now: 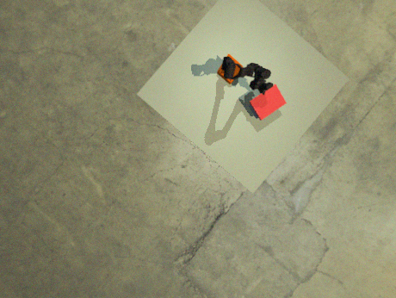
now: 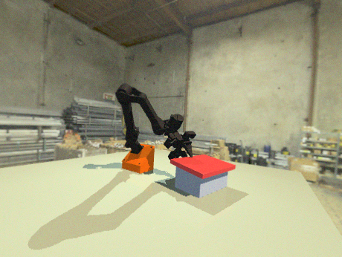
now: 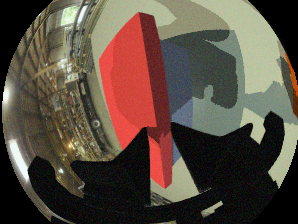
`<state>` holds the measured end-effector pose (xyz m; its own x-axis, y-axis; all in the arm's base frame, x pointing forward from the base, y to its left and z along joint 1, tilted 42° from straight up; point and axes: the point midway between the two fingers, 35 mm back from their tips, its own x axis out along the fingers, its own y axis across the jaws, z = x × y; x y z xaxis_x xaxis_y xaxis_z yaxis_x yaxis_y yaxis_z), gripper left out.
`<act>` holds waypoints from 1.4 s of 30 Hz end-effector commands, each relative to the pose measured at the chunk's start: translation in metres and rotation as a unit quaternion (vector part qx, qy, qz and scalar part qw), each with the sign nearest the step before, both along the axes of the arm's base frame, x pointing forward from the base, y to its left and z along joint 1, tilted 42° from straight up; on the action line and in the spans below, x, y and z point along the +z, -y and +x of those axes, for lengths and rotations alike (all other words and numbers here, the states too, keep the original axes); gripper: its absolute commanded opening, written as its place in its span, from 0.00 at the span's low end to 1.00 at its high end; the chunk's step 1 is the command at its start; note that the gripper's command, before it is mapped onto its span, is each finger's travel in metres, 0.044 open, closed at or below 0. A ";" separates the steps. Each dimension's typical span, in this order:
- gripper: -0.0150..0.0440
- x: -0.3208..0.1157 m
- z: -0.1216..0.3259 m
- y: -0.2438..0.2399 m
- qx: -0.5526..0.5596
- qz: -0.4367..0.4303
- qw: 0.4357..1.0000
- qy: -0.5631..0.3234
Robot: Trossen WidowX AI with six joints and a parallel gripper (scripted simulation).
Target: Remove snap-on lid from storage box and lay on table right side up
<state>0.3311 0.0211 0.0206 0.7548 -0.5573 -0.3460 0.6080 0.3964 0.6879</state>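
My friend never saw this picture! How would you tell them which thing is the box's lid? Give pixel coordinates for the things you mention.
Find the pale table point(image 1: 194, 103) point(image 2: 123, 230), then the black arm on its orange base point(image 2: 138, 163). By the arm's end effector point(image 2: 181, 148) point(image 3: 158, 128) is a blue-grey box point(image 2: 201, 186) point(image 3: 179, 80). The lid point(image 1: 268, 102) point(image 2: 202, 165) point(image 3: 131, 75) is the flat red slab on top.

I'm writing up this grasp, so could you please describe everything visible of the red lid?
The red lid is a flat, plain, four-cornered slab with a thick rim, plastic-looking. It lies level, top side up, over the blue-grey box, overhanging its walls. The gripper's fingers pinch one edge.
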 end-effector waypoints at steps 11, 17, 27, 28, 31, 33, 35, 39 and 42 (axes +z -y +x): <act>0.25 0.000 0.001 0.000 0.001 0.000 1.000 -0.001; 0.25 0.000 0.002 0.000 0.001 0.000 1.000 -0.001; 0.25 0.000 0.003 0.000 0.001 0.000 1.000 -0.001; 0.25 0.000 0.003 0.000 0.001 0.000 1.000 -0.001; 0.25 0.000 0.003 0.000 0.001 0.000 1.000 -0.001; 0.25 0.000 0.003 0.000 0.001 0.000 1.000 -0.001; 0.25 0.000 0.003 0.001 0.001 0.000 1.000 -0.001; 0.25 0.004 0.003 -0.002 0.002 0.001 1.000 -0.001; 0.25 0.007 0.003 -0.005 0.003 0.001 1.000 -0.001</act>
